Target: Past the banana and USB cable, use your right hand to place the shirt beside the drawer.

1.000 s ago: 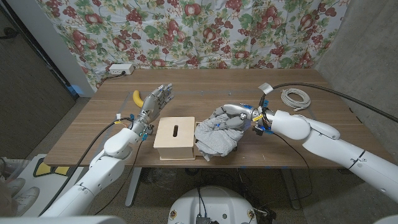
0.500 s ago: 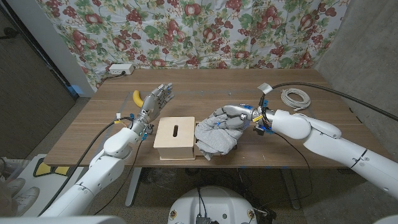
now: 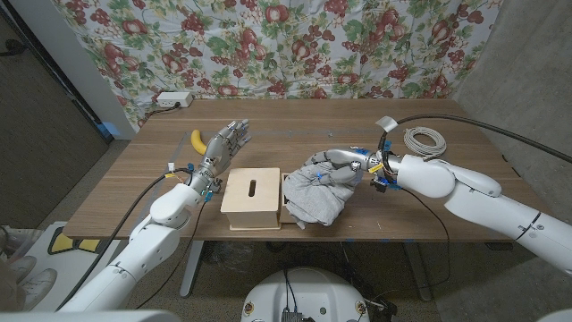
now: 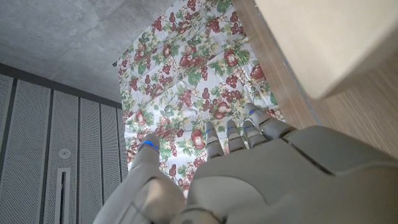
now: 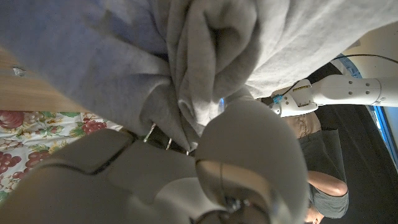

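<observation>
The right robot hand [image 3: 350, 166] gripped the bunched grey shirt [image 3: 313, 192] just beside the drawer [image 3: 254, 199]; the left robot hand [image 3: 223, 146] stood beyond the drawer, fingers apart, holding nothing

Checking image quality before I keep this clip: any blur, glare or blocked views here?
Head view: evenly lit, sharp, no glare; soft shadows under the shirt and drawer. Left wrist view: the left hand looms large, the drawer corner is bright. Right wrist view: grey shirt folds press close and soft, the right hand blurs in the foreground.
</observation>
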Robot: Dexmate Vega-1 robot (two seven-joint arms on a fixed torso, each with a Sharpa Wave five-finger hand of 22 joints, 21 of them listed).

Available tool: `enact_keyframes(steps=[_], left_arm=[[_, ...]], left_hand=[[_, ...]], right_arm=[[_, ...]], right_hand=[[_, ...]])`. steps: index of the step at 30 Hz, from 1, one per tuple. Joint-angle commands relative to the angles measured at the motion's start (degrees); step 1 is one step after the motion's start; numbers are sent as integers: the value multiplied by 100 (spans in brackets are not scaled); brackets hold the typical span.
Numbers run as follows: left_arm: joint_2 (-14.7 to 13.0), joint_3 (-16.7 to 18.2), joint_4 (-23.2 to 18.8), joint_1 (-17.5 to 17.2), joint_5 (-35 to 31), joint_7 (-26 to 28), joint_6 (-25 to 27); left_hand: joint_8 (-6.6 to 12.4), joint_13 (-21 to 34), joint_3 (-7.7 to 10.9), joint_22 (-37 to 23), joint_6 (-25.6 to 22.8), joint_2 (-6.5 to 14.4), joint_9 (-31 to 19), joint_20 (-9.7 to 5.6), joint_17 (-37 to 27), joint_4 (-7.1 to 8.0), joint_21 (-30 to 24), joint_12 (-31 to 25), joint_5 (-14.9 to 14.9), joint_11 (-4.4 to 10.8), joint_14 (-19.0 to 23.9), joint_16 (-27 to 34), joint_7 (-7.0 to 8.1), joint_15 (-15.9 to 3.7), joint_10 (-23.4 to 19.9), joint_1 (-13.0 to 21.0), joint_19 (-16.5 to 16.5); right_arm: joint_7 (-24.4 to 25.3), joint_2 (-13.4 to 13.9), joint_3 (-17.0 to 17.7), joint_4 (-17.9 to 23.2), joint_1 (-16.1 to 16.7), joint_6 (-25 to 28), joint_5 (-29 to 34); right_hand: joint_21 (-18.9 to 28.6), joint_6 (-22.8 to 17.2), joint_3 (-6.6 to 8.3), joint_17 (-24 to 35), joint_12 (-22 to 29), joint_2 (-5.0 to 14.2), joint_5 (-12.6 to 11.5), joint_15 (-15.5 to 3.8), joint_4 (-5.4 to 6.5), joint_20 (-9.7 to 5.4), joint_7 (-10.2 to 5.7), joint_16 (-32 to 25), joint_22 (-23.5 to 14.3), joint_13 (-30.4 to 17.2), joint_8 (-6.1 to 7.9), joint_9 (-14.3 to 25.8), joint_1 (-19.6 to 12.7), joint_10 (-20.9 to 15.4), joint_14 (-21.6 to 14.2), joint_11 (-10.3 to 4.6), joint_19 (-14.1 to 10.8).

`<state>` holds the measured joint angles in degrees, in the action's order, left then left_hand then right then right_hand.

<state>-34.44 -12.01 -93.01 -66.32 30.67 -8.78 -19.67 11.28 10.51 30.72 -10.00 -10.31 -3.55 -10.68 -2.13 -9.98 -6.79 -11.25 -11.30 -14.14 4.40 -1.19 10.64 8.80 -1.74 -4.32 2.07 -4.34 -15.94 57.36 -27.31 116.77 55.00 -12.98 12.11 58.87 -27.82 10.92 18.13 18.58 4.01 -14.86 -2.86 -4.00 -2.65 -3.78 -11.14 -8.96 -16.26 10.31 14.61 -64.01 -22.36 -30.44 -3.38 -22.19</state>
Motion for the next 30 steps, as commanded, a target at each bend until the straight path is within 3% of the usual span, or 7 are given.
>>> enact_keyframes(steps=[1,17,22,30], left_arm=[[31,-49,49,65,-16,-7,-10],[74,-73,86,70,-21,33,-40],[73,-74,83,65,-26,45,-42],[93,-91,131,103,-27,29,-59]], left_hand=[[3,18,-12,-20,-72,36,-15,-263,-33,-12,-2,-17,2,27,27,11,8,-339,30,2,8],[7,18,-14,-20,-88,40,-15,-262,-33,-13,-3,-15,3,24,17,7,3,-342,35,3,8],[7,18,-14,-20,-89,41,-15,-264,-33,-13,-4,-17,3,25,19,7,1,-338,31,3,6],[9,18,-16,-20,-100,43,-15,-267,-33,-14,-2,-16,4,21,9,4,4,-337,34,4,11]], right_arm=[[48,183,189,124,126,41,-163],[-116,199,169,57,-21,-65,-221],[-193,240,205,33,-55,-119,-323],[-84,324,378,80,61,-133,-494]], right_hand=[[-52,95,46,-12,-63,-21,-59,-455,-2,-116,24,-13,-30,9,3,-13,72,36,61,12,-53],[-199,468,38,-102,-216,-91,-78,-349,-2,-122,64,-22,-30,87,-16,-64,214,176,198,62,-136],[-392,832,10,-179,-340,-157,-69,-200,32,24,132,4,-26,149,-29,-111,405,328,406,138,-98],[-501,918,-49,-225,-395,-199,-49,-93,115,71,165,20,-31,186,8,-138,630,398,542,152,-103]])
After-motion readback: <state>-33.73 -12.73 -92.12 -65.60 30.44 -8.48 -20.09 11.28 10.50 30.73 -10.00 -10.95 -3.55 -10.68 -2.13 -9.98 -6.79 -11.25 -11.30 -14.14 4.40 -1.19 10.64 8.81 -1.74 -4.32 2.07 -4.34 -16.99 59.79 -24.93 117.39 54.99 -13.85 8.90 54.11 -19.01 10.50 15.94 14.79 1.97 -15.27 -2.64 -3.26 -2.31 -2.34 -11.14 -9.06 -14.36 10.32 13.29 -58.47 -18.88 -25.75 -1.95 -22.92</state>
